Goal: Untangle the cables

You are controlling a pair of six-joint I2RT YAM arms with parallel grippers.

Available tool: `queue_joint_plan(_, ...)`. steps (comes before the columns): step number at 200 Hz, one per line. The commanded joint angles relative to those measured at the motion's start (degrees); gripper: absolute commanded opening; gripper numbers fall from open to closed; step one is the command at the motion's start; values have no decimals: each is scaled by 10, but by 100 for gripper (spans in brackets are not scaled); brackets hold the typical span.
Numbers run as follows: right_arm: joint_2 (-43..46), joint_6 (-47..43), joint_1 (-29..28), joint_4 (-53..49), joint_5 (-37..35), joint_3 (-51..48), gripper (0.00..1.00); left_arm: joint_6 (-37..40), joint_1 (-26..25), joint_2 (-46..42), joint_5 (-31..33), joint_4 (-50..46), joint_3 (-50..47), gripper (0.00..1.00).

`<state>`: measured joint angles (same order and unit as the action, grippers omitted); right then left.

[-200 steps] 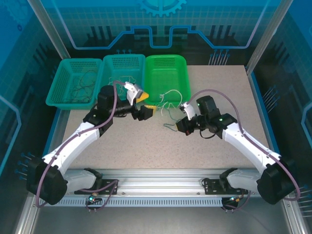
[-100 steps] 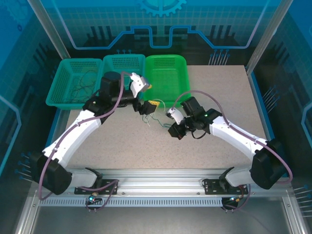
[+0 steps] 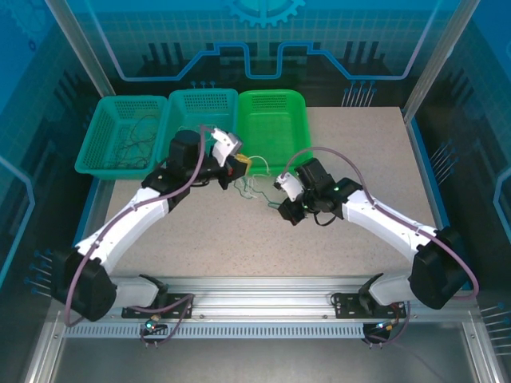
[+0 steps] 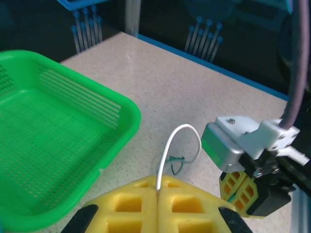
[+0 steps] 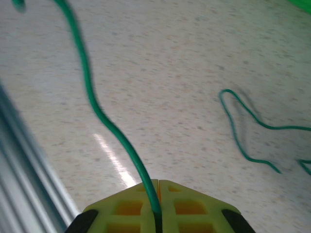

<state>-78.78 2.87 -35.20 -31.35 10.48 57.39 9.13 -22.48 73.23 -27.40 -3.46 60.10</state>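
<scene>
The left gripper (image 4: 159, 190) jaws are clamped on the white cable (image 4: 167, 150). The right gripper (image 5: 156, 187) jaws are clamped on the green cable (image 5: 90, 92), with the cables (image 3: 257, 188) strung between them toward the far edge of the bench (image 3: 239, 247). Separate the grippers slowly and evenly so the strands slide free rather than tighten.

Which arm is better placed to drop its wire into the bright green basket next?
Left, probably. The left pincer, shut on the white wire, sits right beside the green basket; the right pincer, shut on the green wire, is farther from it.

No legible text, seemingly
</scene>
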Motion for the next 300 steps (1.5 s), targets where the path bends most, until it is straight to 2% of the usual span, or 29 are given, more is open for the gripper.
queue_joint_plan(1, -2, 47, 34, 10, -103, -39, 0, -72, 18, -48, 100, 80, -16, 0)
queue_joint_plan(18, 0, 80, 82, 12, -130, -59, 0, -107, 44, -76, 144, 78, -25, 0)
queue_joint_plan(38, 5, 122, 150, 5, -135, -67, 0, -144, 79, -104, 168, 77, -39, 0)
queue_joint_plan(80, 38, 209, 266, 2, -149, -106, 0, -172, 138, -146, 211, 36, -51, 0)
queue_joint_plan(116, 80, 260, 347, -6, -144, -125, 0, -182, 181, -172, 205, 10, -54, 0)
queue_joint_plan(140, 110, 290, 387, -25, -170, -134, 0, -184, 198, -184, 219, -5, -52, 0)
queue_joint_plan(158, 135, 311, 460, -35, -158, -148, 0, -199, 236, -182, 230, -57, -32, 0)
queue_joint_plan(173, 160, 306, 503, -26, -129, -154, 0, -218, 270, -182, 200, -76, -26, 0)
queue_joint_plan(203, 189, 282, 494, -16, -75, -140, 0, -234, 280, -179, 137, -50, -25, 0)
queue_joint_plan(223, 198, 264, 462, 0, -13, -134, 0, -254, 280, -166, 129, -24, -18, 0)
queue_joint_plan(266, 190, 248, 332, -24, -52, -92, 0, -264, 280, -69, 125, 40, 53, 0)
queue_joint_plan(300, 182, 249, 283, -30, -65, -74, 0, -259, 282, 35, 128, 80, 156, 0)
